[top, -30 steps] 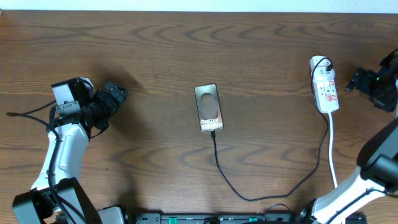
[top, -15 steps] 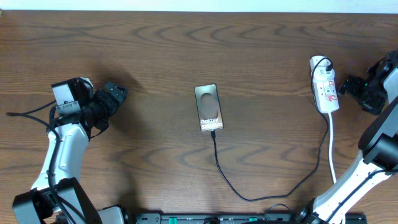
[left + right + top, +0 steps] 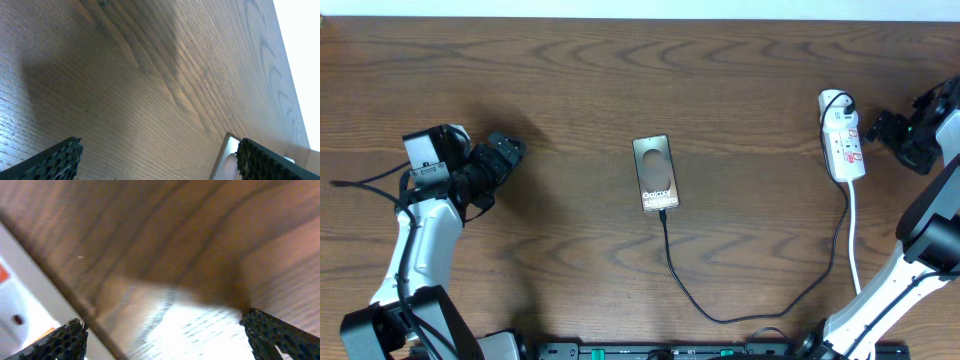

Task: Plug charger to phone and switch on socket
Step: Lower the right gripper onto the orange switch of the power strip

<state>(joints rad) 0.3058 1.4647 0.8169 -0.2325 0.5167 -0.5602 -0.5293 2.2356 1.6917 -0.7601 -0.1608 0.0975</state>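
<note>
The phone (image 3: 655, 172) lies flat at the table's middle, "Galaxy" on its face; its corner shows in the left wrist view (image 3: 227, 156). The charger cable (image 3: 720, 318) runs from the phone's lower edge in a loop toward the socket, and its plug tip (image 3: 663, 211) sits at the phone's bottom edge. The socket (image 3: 844, 142) is a white power strip at the right, with a black plug on its far end; it also shows in the right wrist view (image 3: 15, 305). My right gripper (image 3: 880, 130) is open just right of the socket (image 3: 170, 340). My left gripper (image 3: 510, 150) is open and empty at the far left (image 3: 160, 167).
The strip's white cord (image 3: 856, 250) runs down to the table's front edge. Bare brown wood table (image 3: 570, 80) lies around the phone. The arm bases stand along the front edge.
My right gripper has moved a little to the left, closer to the socket. The left arm, phone and cable have not moved.
</note>
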